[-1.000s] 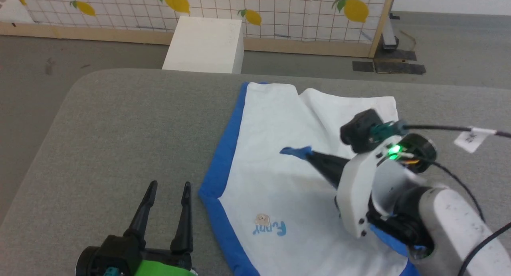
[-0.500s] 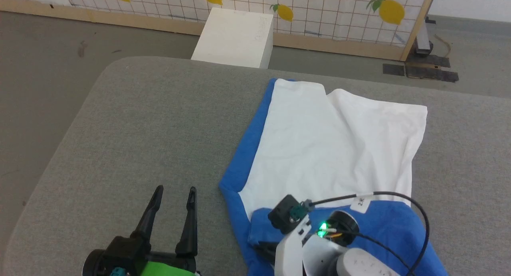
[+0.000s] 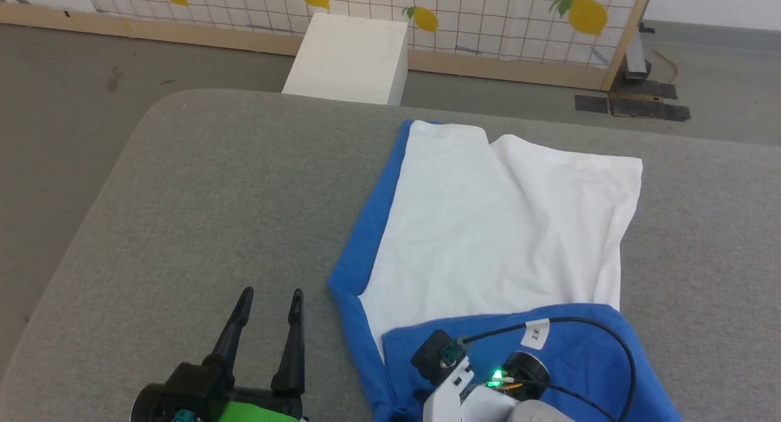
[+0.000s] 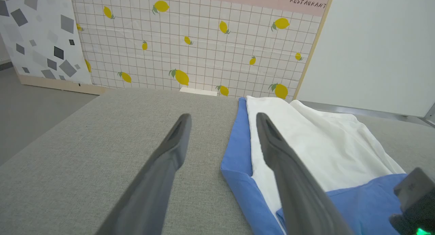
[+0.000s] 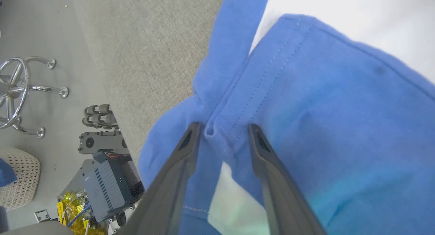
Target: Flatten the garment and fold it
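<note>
- Head view: finds the garment (image 3: 494,227) lying on the right half of the grey table (image 3: 213,196), reaching toward the robot's edge.
- Sets its long axis from near to far, leaning slightly rightward at the far end, with the white hem pointing away toward the lemon-print wall (image 3: 488,13).
- Shows blue cloth folded back over the white at the near end, plus a blue band along the left side.
- Places the left gripper (image 3: 272,292) just left of the garment, over the table, fingers spread wide, holding nothing.
- Right wrist view: catches the right gripper (image 5: 224,126) with fingers parted partway, a stitched blue hem lying between the tips, not visibly squeezed.
</note>
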### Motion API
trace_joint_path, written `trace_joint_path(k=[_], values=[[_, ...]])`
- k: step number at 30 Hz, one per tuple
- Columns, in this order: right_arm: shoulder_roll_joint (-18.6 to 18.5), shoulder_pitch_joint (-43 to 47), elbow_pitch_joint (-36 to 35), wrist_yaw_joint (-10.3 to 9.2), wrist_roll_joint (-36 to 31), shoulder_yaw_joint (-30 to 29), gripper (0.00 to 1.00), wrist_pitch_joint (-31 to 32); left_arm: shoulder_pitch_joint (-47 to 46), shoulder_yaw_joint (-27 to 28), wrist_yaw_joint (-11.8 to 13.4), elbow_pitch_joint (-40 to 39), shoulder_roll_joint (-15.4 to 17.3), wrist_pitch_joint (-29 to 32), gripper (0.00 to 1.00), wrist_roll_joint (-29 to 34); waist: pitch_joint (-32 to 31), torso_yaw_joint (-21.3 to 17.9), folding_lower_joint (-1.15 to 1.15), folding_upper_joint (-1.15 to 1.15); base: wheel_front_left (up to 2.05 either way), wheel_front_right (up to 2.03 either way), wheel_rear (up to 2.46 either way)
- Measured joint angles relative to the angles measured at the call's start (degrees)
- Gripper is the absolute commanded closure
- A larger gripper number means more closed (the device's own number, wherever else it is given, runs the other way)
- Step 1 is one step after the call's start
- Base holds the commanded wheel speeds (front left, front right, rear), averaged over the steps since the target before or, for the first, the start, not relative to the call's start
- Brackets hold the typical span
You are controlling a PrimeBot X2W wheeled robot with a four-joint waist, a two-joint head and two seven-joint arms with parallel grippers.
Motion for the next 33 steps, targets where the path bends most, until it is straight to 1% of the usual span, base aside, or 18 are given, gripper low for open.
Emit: trace_joint_path(k=[3,7,10,13,17,19,23,26,30,33], values=[[0.2,-0.2,-1.6,-0.01,2.1,-0.7,0.00,-0.1,0.0,0.1,0.0,0.1,0.0,0.0,0.00,0.0,0.0,-0.8,0.00,0.00,0.00,0.00,0.00],[-0.4,-1.1,-6.8,-0.01,5.1,-3.8,0.00,-0.2,0.0,0.3,0.0,0.1,0.1,-0.1,0.00,-0.1,-0.1,-1.9,0.00,0.00,0.00,0.00,0.00],[-1.7,-1.1,-11.8,-0.01,5.7,-7.8,0.00,-0.5,0.0,0.4,0.1,0.0,0.2,-0.1,0.00,-0.1,-0.3,-2.8,0.00,0.00,0.00,0.00,0.00],[-2.6,-0.3,-16.9,-0.01,5.5,-14.5,0.00,-1.9,0.0,0.4,0.1,-0.3,0.3,-0.1,0.00,-0.1,-0.4,-3.7,0.00,0.00,0.00,0.00,0.00],[-1.9,3.4,-23.6,-0.01,0.7,-25.7,0.00,-7.0,0.0,0.4,0.3,-0.7,0.4,-0.1,0.00,-0.1,-0.4,-4.8,0.00,0.00,0.00,0.00,0.00],[-0.1,6.1,-26.8,-0.01,-1.5,-31.8,0.00,-9.5,0.0,0.4,0.5,-0.9,0.5,-0.1,0.00,0.0,-0.3,-5.4,0.00,0.00,0.00,0.00,0.00],[2.1,11.2,-32.3,-0.01,-7.5,-39.8,0.00,-14.5,-0.1,0.2,0.7,-1.0,0.5,-0.1,0.00,0.2,-0.1,-6.5,0.00,0.00,0.00,0.00,0.00],[3.3,16.3,-36.3,-0.01,-11.1,-46.7,0.00,-20.4,-0.1,0.1,1.0,-1.0,0.5,-0.1,0.00,0.3,0.0,-7.4,0.00,0.00,0.00,0.00,0.00],[3.5,22.8,-37.4,-0.01,-10.2,-52.6,0.00,-29.4,0.0,0.5,1.8,-1.0,0.4,-0.1,0.00,0.5,0.2,-8.6,0.00,0.00,0.00,0.00,0.00],[3.5,26.7,-35.5,-0.01,-8.5,-54.2,0.00,-35.1,0.0,1.3,2.2,-1.1,0.1,-0.2,0.00,0.5,0.6,-9.8,0.00,0.00,0.00,0.00,0.00]])
